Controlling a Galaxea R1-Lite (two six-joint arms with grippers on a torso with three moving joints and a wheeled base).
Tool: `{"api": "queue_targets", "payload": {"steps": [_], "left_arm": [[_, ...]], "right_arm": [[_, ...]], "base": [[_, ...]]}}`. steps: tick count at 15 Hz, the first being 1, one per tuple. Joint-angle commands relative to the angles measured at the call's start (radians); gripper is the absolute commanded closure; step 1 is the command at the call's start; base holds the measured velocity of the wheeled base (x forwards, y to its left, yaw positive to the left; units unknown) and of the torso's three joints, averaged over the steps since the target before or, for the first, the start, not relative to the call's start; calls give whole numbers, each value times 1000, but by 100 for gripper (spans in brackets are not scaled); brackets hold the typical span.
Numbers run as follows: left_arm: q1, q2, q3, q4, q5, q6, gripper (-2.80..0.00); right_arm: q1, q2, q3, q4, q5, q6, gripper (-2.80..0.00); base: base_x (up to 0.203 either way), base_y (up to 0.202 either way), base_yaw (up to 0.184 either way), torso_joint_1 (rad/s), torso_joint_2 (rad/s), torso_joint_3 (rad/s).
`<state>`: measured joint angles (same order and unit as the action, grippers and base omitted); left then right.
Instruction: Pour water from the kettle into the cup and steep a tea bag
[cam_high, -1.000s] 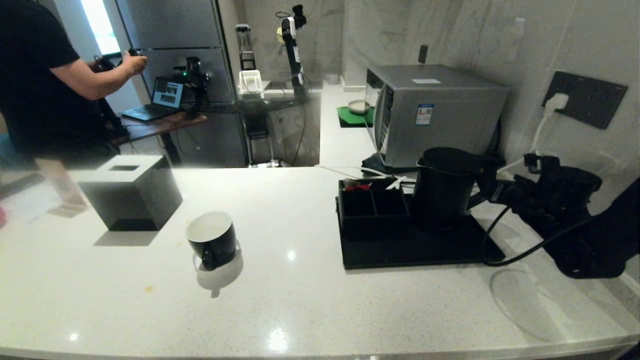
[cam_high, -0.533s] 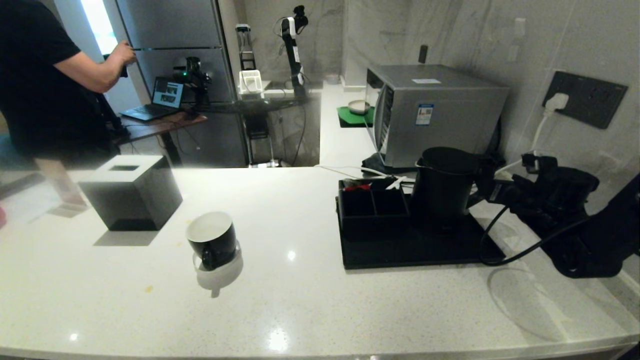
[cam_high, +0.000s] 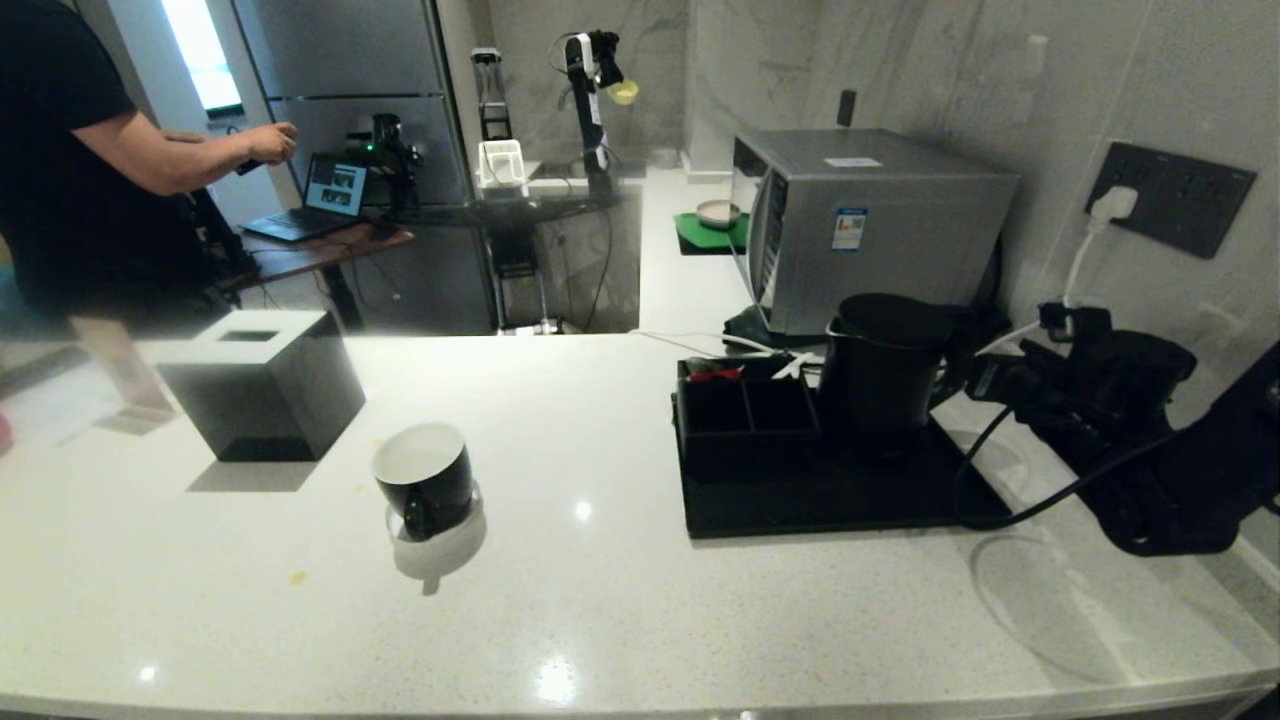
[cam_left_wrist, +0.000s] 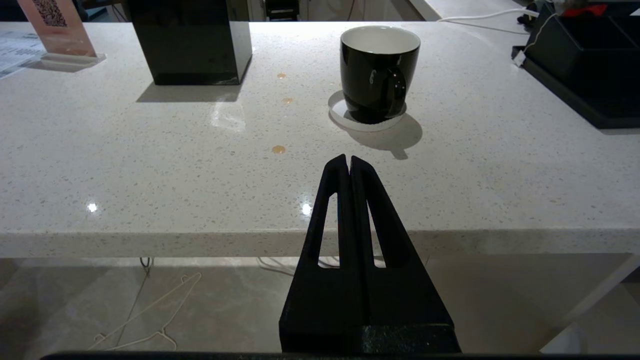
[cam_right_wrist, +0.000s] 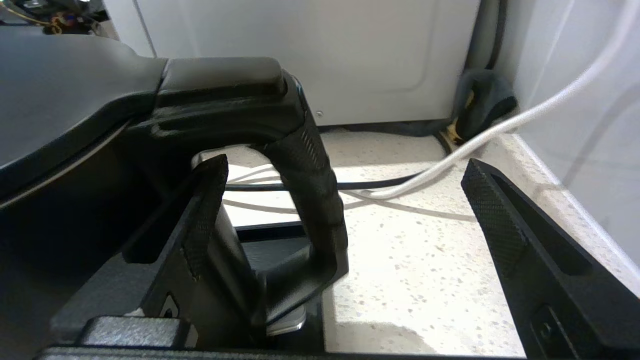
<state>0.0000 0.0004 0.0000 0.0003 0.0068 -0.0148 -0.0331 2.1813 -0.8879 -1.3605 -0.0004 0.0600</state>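
You get even overhead light: small glints dot the table (cam_high: 600, 600), and the cup (cam_high: 424, 478) throws a soft shadow toward its near edge. A window (cam_high: 200, 50) at far left blows out white. The head view bows at its edges; the cord (cam_right_wrist: 525, 117) smears.

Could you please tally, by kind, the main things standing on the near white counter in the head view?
Kettle: 1
Cup: 1
Tissue box: 1
Black tray: 1
Compartment organiser: 1
Sign stand: 1
Total: 6
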Motion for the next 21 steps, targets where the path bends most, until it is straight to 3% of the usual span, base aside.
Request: {"api": "queue_targets", "payload": {"steps": [1, 15, 21], "left_arm": [[0, 0, 0, 0, -1, -1, 0], [0, 0, 0, 0, 1, -1, 0], [0, 0, 0, 0, 1, -1, 0]], "right_arm": [[4, 1, 1, -12, 0, 0, -280], [21, 6, 21, -54, -1, -4, -280], [41, 30, 41, -111, -1, -60, -280]], "base": [[0, 0, 0, 0, 0, 0], [0, 0, 0, 0, 0, 0], [0, 0, 0, 0, 0, 0]]}}
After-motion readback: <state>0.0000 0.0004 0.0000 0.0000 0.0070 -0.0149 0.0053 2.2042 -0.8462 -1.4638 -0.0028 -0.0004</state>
